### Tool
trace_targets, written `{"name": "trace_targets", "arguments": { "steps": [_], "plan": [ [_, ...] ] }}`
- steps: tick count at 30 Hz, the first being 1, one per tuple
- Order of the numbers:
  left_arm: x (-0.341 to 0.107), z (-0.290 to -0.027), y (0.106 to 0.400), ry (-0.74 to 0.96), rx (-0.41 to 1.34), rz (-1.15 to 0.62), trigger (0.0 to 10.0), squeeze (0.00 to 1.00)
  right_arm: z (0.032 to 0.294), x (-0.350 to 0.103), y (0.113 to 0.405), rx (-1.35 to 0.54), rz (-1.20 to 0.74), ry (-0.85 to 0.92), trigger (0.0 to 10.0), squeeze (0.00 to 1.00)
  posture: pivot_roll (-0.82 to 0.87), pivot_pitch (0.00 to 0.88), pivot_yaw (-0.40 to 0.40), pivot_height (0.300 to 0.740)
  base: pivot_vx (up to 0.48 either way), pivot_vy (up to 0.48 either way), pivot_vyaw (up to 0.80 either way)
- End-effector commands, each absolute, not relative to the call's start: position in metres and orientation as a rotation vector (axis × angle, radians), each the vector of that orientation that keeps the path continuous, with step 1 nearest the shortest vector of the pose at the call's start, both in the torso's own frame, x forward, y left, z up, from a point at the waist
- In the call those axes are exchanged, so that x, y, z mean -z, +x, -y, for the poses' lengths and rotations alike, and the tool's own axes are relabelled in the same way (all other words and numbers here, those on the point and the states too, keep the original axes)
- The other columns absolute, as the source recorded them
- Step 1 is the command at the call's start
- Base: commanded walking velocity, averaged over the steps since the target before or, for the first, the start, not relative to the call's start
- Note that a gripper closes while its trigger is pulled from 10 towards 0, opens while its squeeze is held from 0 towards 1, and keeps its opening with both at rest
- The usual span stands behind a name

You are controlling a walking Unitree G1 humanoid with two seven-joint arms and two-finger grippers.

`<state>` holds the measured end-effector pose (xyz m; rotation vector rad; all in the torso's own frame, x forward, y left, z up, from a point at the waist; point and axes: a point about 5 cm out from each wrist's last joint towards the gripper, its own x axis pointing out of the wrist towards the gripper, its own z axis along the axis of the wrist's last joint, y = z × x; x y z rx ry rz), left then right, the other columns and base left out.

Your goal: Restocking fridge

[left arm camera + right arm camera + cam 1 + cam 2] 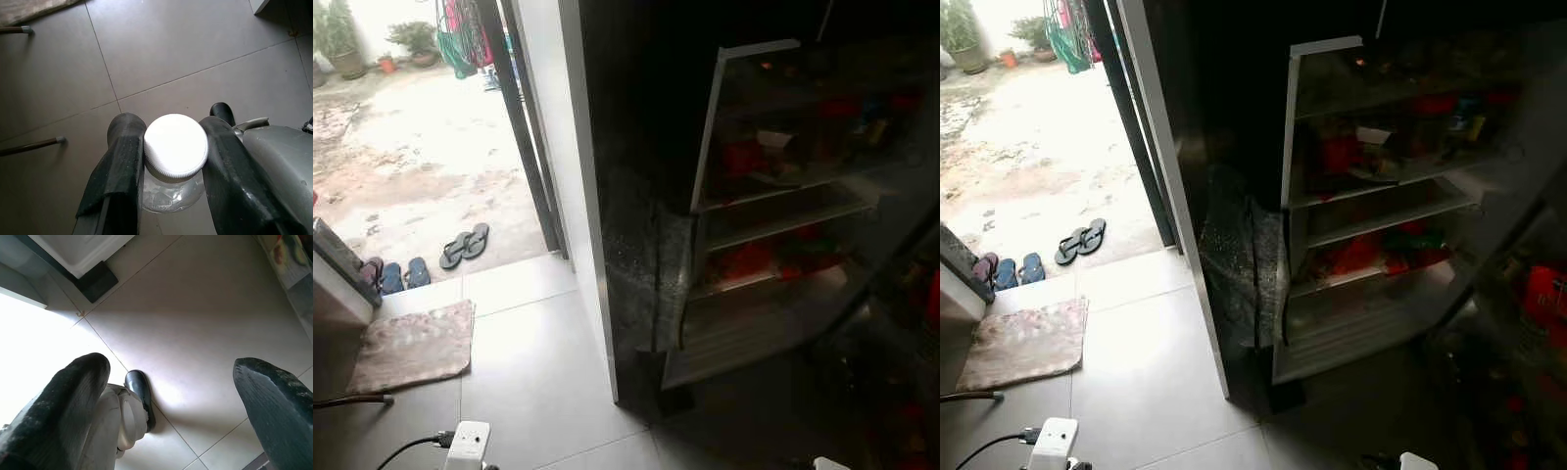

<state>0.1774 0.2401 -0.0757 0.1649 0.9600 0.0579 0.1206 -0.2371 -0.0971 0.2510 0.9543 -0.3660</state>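
1. The fridge (1381, 196) stands open at the right of the eye views, its dark interior showing shelves with red packets and other items too dim to name.
2. Its open door (1528, 323) runs along the far right edge of the frame, with red items in its racks.
3. A clear jar with a white ribbed lid (176, 147) sits at the centre of the left wrist view, above the grey tiled floor (195, 49).
4. The left hand (173, 161) is clamped on that jar, one black finger pressed to each side of the lid.
5. The right hand (171, 391) is spread wide and holds nothing, its fingers hanging over the pale floor tiles.
6. A white part of the left arm with a black cord shows at the lower left of the eye views.
7. A brownish doormat (416, 345) lies at the left, near the open doorway.
8. Pairs of flip-flops (464, 245) rest just outside on the sunlit ground.
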Motion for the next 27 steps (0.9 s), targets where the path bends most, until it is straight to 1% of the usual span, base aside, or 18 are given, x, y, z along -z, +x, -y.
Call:
{"name": "trace_targets", "arguments": {
  "steps": [1,5,9,11,12,16,18,27],
  "plan": [
    [0.076,-0.246,0.173,0.198,-0.052,-0.983,10.0,0.0,0.234,0.099,0.116,0.373,-0.974,0.264,10.0,0.0,-0.01,0.014,0.052,0.74,0.0,0.0,0.0],
    [0.074,-0.249,0.175,0.191,-0.066,-0.975,10.0,0.0,0.23,0.098,0.123,0.367,-0.955,0.26,10.0,0.0,-0.01,0.061,0.055,0.74,0.0,-0.256,0.0],
    [0.074,-0.249,0.176,0.192,-0.067,-0.975,10.0,0.0,0.228,0.098,0.124,0.365,-0.953,0.26,10.0,0.0,-0.01,0.067,0.054,0.74,0.0,-0.379,0.0],
    [0.074,-0.248,0.177,0.187,-0.072,-0.975,10.0,0.0,0.225,0.098,0.125,0.36,-0.949,0.249,10.0,0.0,-0.01,0.088,0.05,0.74,0.0,-0.411,0.0],
    [0.074,-0.248,0.177,0.187,-0.072,-0.975,10.0,0.0,0.225,0.098,0.125,0.36,-0.949,0.249,10.0,0.0,-0.01,0.088,0.05,0.74,0.0,-0.412,0.0],
    [0.075,-0.242,0.178,0.177,-0.07,-0.972,10.0,0.0,0.225,0.1,0.119,0.361,-0.948,0.247,10.0,0.0,-0.01,0.103,0.051,0.74,0.0,-0.41,0.8],
    [0.076,-0.24,0.178,0.173,-0.068,-0.972,10.0,0.0,0.226,0.101,0.115,0.38,-0.952,0.269,10.0,0.0,-0.01,0.106,0.05,0.74,0.0,-0.405,0.0],
    [0.077,-0.239,0.177,0.167,-0.068,-0.972,10.0,0.0,0.235,0.1,0.109,0.398,-0.943,0.254,10.0,0.0,-0.01,0.116,0.053,0.74,0.0,-0.37,0.0]
  ]
}}
